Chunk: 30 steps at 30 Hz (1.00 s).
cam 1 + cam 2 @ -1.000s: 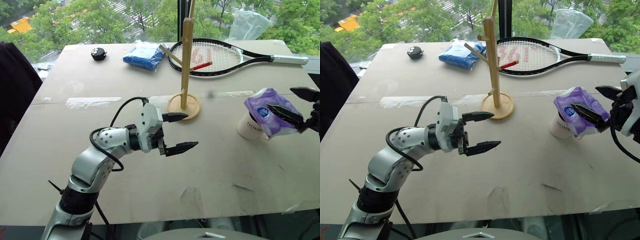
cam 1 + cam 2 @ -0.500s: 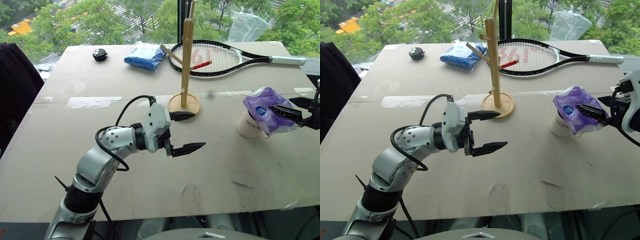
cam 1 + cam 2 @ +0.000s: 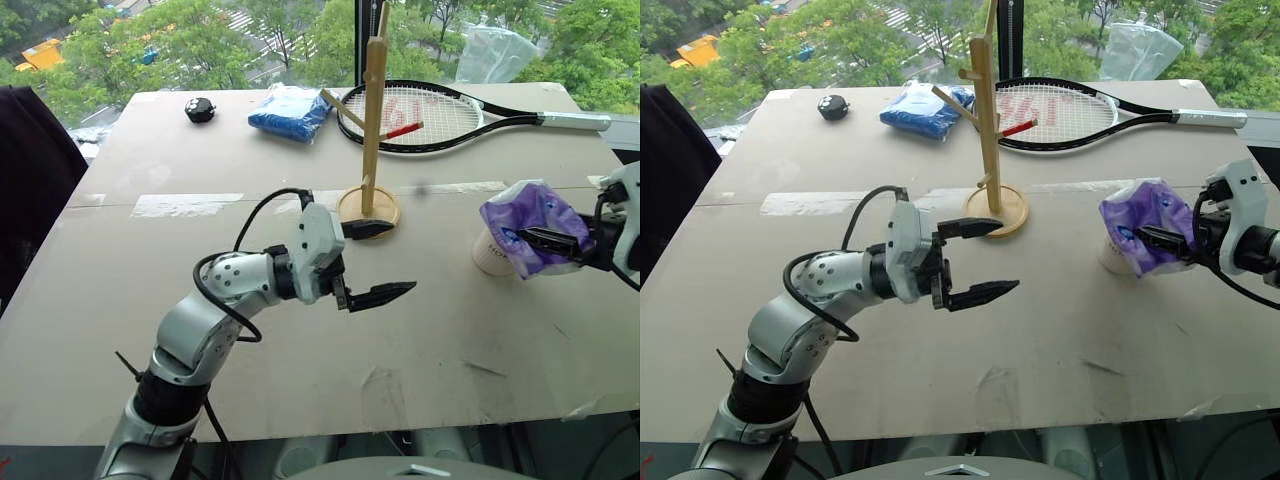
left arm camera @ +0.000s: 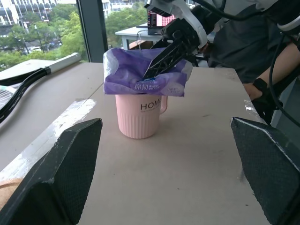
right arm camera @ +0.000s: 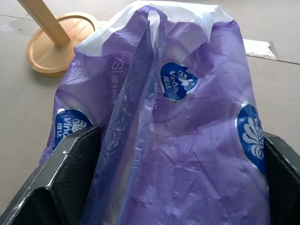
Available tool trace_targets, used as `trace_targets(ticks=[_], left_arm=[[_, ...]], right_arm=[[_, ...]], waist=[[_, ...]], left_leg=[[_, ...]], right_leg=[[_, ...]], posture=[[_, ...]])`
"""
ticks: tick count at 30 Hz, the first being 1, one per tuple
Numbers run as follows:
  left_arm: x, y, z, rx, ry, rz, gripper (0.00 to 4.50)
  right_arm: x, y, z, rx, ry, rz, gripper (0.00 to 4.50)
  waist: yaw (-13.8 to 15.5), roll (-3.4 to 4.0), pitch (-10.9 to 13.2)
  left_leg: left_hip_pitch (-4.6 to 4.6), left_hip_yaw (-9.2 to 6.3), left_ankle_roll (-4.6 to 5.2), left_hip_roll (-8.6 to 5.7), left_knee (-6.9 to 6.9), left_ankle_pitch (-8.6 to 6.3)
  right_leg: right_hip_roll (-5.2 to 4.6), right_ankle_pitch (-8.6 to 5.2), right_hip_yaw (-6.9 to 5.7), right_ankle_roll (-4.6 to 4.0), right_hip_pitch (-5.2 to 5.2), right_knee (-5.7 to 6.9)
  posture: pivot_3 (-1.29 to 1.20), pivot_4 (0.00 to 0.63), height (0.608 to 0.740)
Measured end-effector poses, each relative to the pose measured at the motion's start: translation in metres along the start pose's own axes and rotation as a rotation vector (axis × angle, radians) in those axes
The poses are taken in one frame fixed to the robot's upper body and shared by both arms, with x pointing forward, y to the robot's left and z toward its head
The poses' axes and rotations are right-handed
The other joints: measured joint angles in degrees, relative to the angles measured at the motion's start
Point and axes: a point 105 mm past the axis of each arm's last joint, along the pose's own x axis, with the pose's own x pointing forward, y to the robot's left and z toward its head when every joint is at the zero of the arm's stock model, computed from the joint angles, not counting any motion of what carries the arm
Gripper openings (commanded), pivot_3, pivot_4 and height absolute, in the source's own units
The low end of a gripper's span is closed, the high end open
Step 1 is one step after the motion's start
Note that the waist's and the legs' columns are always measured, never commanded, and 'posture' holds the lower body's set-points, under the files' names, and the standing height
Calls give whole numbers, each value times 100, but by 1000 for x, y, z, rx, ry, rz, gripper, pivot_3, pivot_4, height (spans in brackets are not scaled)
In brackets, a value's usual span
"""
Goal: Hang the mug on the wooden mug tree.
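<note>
We saw left gripper (image 3: 377, 262) spread, empty, mid-table. Right gripper (image 5: 168, 140) fingers wide around purple packet (image 3: 532, 225), which sat on the upright mug (image 4: 140, 116) at table's right. Mug tree (image 3: 370, 120) stood behind, racket (image 3: 440, 112) beyond.

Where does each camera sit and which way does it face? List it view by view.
Head eyes: high, looking down over the table; both arms show, left gripper open.
Left wrist: looks between its fingers at the mug under the purple packet.
Right wrist: fingers straddle that packet, mug tree base behind.
All share the packet; head and left wrist share the right gripper.
</note>
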Motion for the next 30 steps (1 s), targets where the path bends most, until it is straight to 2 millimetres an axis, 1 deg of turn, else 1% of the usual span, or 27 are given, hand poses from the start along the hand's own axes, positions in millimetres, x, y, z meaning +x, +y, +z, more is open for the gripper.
trace_targets(ticks=[2, 6, 7, 8, 11, 23, 30], left_arm=[[0, 0, 3, -2, -18, -5, 4500], [0, 1, 5, -2, -26, -2, 4500], [0, 1, 5, -3, -27, -2, 4500], [0, 1, 5, -3, -27, -2, 4500], [0, 1, 5, -4, -29, -2, 4500], [2, 1, 8, 2, -42, -8, 4500], [4, 1, 10, 4, -51, -14, 4500]], right_arm=[[1, 1, 0, -7, -1, 7, 3608], [1, -1, 1, -19, -2, -3, 1913], [1, -1, 2, -22, -5, -5, 1554], [1, -1, 3, -25, -9, -8, 1086], [1, -1, 2, -25, -10, -6, 98], [-1, -1, 6, -10, -33, -1, 61], [-17, -3, 26, 42, -123, 17, 61]], waist=[[-1, 0, 0], [-4, -1, -1], [-5, -1, -2], [-6, -2, -2], [-6, -2, -3], [-3, -2, -3], [5, -2, -3]], left_leg=[[0, 0, 0, 0, 0, 0], [1, 1, 0, 0, 1, 0], [2, 1, 0, 0, 1, 0], [2, 1, 0, 0, 1, 0], [2, 1, 0, 0, 1, 0], [1, 3, 0, 0, 3, 0], [-1, 5, 0, 0, 2, 0]], right_leg=[[0, 0, 0, 0, 0, 0], [0, 1, 1, 0, 0, 0], [1, 1, 1, 0, 0, 1], [1, 1, 1, 0, 0, 2], [1, 1, 1, 0, 1, 3], [1, 2, 2, -1, 0, 3], [0, 2, 4, -1, -1, 2]], posture=[[0, 150, 740], [0, 150, 740], [0, 150, 740], [0, 150, 740], [0, 150, 740], [0, 150, 740], [0, 150, 740]])
